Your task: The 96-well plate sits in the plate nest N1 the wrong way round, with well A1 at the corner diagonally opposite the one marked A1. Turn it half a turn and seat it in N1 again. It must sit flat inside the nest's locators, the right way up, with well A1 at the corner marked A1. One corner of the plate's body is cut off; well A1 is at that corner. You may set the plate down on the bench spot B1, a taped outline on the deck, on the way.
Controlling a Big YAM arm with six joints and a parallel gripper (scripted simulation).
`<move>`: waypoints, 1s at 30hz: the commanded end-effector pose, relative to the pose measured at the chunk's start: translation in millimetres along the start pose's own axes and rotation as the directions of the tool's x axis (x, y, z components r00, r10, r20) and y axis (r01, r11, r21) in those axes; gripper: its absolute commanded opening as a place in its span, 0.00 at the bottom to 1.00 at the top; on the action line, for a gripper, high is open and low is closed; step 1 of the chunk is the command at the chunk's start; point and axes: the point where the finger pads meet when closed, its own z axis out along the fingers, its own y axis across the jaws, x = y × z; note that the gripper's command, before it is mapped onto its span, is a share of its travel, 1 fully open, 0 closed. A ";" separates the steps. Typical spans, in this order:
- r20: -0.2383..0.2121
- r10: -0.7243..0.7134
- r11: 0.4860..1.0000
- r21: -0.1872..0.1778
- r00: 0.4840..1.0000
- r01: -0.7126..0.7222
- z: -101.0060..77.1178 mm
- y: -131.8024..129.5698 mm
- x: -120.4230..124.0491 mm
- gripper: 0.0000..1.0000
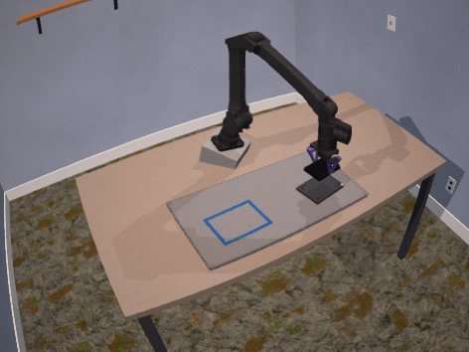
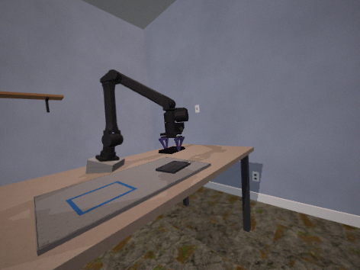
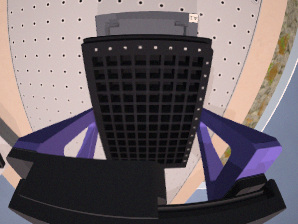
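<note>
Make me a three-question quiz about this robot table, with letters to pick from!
1. Where is the black gridded 96-well plate?
A) inside the blue taped rectangle
B) held above the dark flat plate nest
C) on the floor

2. What colour is the taped rectangle?
A) blue
B) red
C) yellow

3. How is the purple-fingered end effector?
A) shut on nothing
B) wide open, holding nothing
C) shut on the plate

Answers: 1 B, the plate hangs above the plate nest. 2 A, its outline is blue. 3 C, the fingers flank the plate's sides.
</note>
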 end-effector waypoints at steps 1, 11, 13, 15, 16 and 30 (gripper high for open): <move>0.012 -0.017 0.999 0.039 1.000 0.017 -15.4 -13.3 -4.8 0.00; 0.012 -0.017 0.999 0.039 1.000 0.017 -15.4 -13.3 -5.0 0.00; 0.012 -0.017 0.999 0.039 1.000 0.017 -15.4 -13.3 -5.0 0.00; 0.012 -0.017 0.999 0.039 1.000 0.017 -15.4 -13.3 -5.1 0.00; 0.012 -0.017 0.999 0.039 1.000 0.017 -15.4 -13.3 -5.1 0.00; 0.003 -0.032 0.999 0.007 0.999 0.031 5.7 -3.3 -3.5 0.00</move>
